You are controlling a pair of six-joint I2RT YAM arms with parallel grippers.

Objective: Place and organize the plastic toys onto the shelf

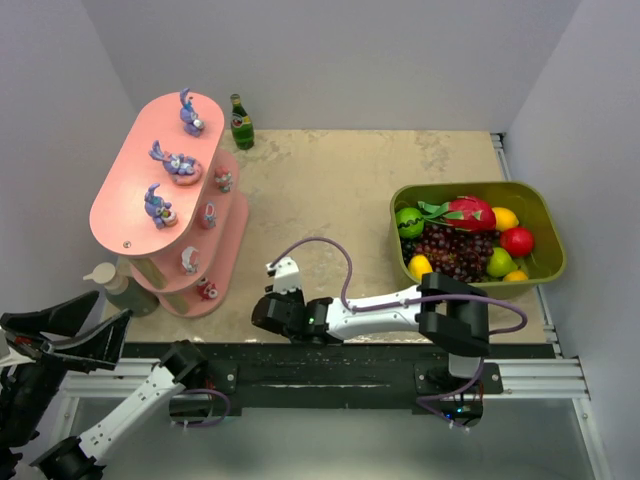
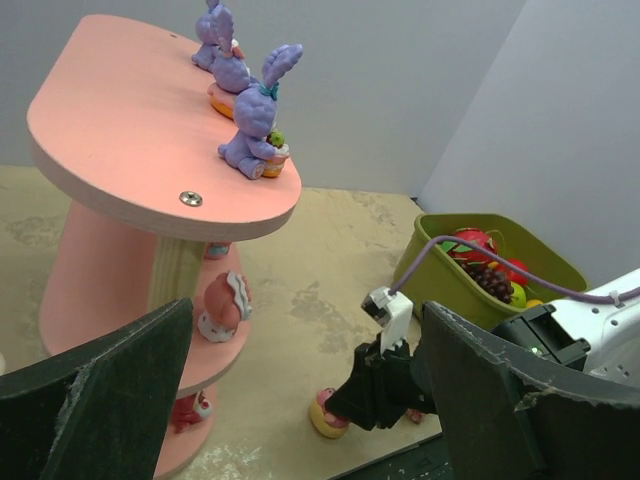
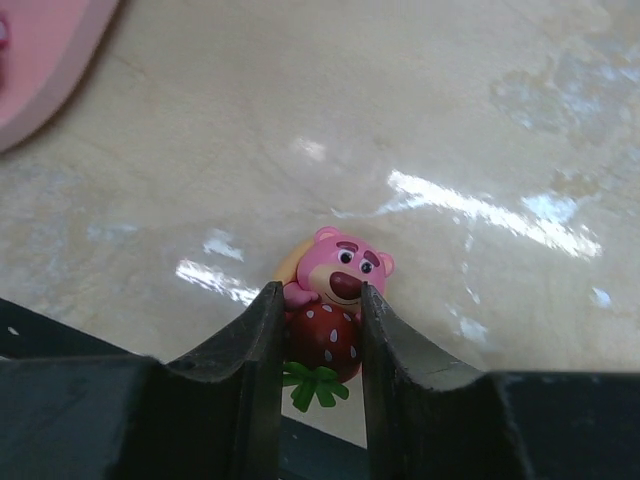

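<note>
Your right fingers (image 3: 255,350) are clenched on the pink bear toy (image 3: 335,275), pressing both sides of its red strawberry. The toy is just above the worktop (image 3: 450,120). The shelf (image 3: 40,60) lies ahead of them, to the left. Your left fingers (image 2: 100,400) are released, spread wide, with the shelf just beyond them.

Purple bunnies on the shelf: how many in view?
3, all on the shelf's top tier: far bunny, middle bunny, near bunny. Lower tiers are partly hidden, so more could sit there.
</note>
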